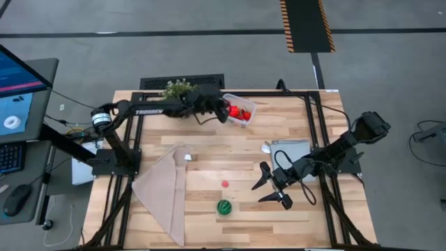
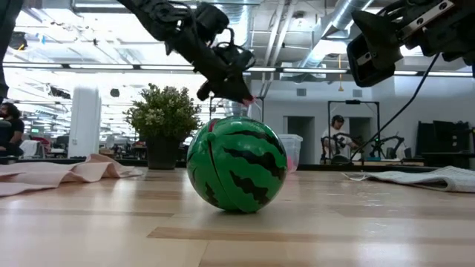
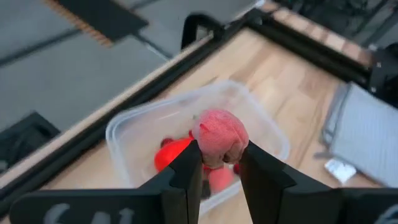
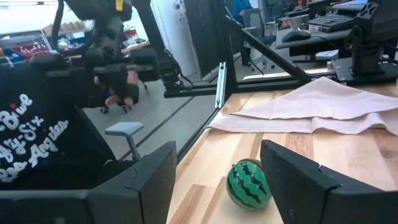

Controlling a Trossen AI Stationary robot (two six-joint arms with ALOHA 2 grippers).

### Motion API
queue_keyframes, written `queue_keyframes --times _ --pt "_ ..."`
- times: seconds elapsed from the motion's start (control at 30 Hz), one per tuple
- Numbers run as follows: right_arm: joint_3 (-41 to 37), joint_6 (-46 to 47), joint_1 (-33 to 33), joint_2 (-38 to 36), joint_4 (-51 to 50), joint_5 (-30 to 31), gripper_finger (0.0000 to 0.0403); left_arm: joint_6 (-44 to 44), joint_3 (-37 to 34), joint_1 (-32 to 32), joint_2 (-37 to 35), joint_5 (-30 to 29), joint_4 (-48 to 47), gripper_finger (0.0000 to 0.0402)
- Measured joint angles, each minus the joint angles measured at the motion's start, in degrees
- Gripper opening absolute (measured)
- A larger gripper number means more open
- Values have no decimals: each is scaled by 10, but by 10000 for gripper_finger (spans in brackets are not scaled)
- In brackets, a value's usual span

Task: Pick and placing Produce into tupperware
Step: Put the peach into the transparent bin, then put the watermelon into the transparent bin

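Your watermelon ball (image 1: 224, 207) at 6 o'clock and a red piece (image 1: 225, 184) just beyond still wait on the tabletop (image 1: 209, 139) beside the partly open right tool (image 1: 273, 187), while at 12 o'clock the left tool (image 3: 217, 163) holds a pink fruit (image 3: 219, 135) over the part-filled tupperware (image 3: 261, 118).

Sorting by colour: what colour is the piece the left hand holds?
Pink, a fuzzy-looking piece clamped in the left hand; left wrist view shows it best.
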Motion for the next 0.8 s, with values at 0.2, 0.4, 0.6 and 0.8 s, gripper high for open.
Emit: queue_keyframes --times 0.2,0.4,0.6,0.8 --pt "0 -6 0 0 6 0 256 -13 25 19 32 82 13 82" --pt "0 -3 -4 0 1 0 256 -25 27 20 65 43 24 112" --pt "0 -2 -4 0 -4 0 256 -20 27 19 69 38 26 203" --pt "0 2 -4 0 -5 0 256 -30 27 18 69 70 19 277"
